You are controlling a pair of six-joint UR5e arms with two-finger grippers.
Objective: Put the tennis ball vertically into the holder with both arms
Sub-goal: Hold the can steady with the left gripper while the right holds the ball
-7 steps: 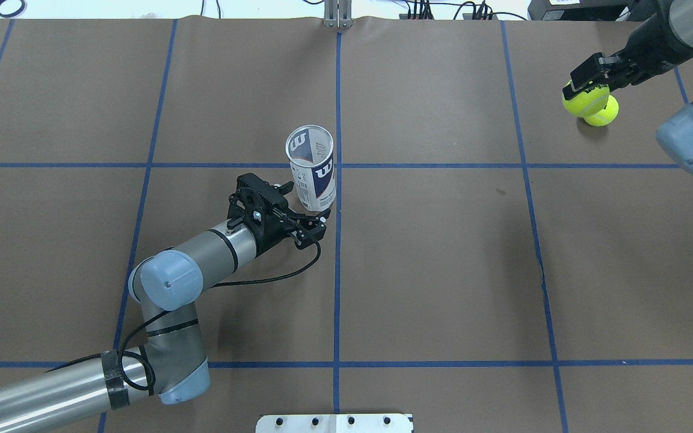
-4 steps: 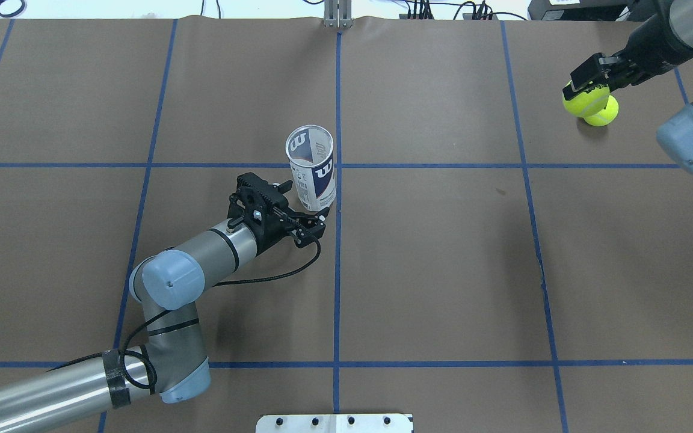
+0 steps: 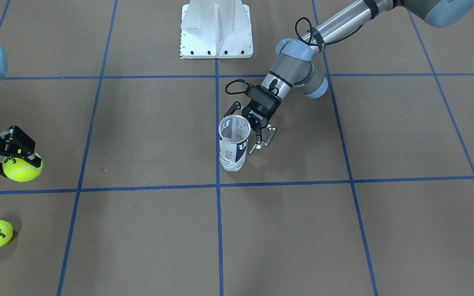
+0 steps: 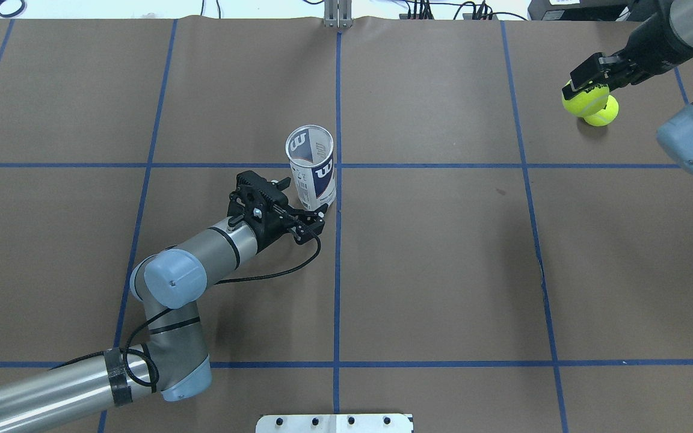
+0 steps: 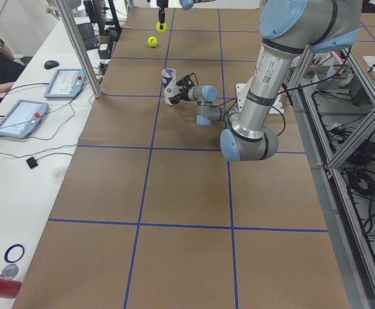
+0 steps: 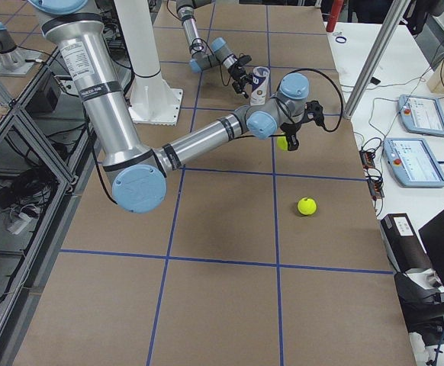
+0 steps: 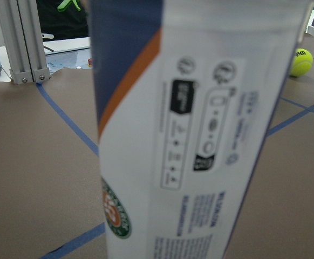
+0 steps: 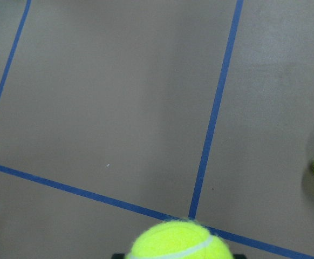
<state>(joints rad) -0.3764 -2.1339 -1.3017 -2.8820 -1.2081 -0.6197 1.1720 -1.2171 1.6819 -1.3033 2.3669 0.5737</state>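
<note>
The holder [image 4: 311,170] stands upright and open-topped near the table's middle; it also shows in the front view [image 3: 233,144] and fills the left wrist view [image 7: 200,135]. My left gripper [image 4: 304,202] is open, at the holder's middle, with one finger on each side of it. My right gripper [image 4: 585,88] is shut on a yellow tennis ball [image 4: 586,100] and holds it above the table at the far right; the ball also shows in the front view [image 3: 22,168] and the right wrist view [image 8: 181,240]. A second tennis ball [image 4: 604,114] lies on the table just beyond it.
The white base plate [image 3: 216,29] sits at the robot's side of the table. An aluminium post [image 4: 337,15] stands at the far edge. Tablets [image 5: 22,117] lie on a side table beyond that edge. Blue tape lines cross the brown table cover.
My left gripper has moved a little closer in around the holder's middle. The right gripper with its ball has barely moved.
</note>
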